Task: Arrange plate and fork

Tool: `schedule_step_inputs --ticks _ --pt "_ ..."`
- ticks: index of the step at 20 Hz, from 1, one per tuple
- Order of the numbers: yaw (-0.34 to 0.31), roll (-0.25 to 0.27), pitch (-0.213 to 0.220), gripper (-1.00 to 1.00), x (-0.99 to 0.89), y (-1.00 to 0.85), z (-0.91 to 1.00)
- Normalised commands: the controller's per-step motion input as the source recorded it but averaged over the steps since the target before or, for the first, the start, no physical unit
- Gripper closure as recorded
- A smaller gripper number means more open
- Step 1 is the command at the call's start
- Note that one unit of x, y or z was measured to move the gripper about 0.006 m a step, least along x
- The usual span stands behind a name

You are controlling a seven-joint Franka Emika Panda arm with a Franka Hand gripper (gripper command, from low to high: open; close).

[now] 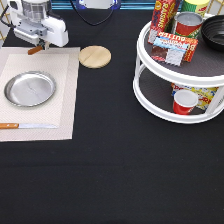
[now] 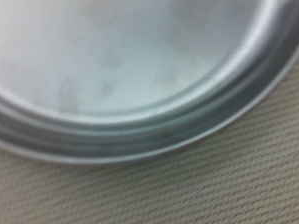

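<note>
The shiny silver plate (image 1: 30, 89) lies on a beige placemat (image 1: 60, 70) at the exterior view's left. My gripper (image 1: 39, 46) hovers over the mat's top edge, above the plate and slightly to its right. It is shut on the fork (image 1: 35, 49), of which only an orange-brown wooden handle end sticks out below the hand. The tines are hidden by the hand. The wrist view is filled by the plate's rim (image 2: 153, 135) and the woven placemat (image 2: 228, 190).
A wooden-handled knife (image 1: 27, 126) lies along the mat's bottom edge. A round wooden coaster (image 1: 95, 56) sits just right of the mat. A white two-tier turntable (image 1: 150, 95) with cans, boxes and a red cup (image 1: 184, 101) stands at the right.
</note>
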Motion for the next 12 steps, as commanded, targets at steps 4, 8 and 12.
schedule_step_inputs --ticks 4,8,12 --pt "-0.337 0.101 -0.001 1.0 0.0 0.0 0.17" --pt "-0.327 0.13 0.0 1.0 0.0 0.0 0.14" --pt "-0.315 0.154 0.0 1.0 0.0 0.0 0.08"
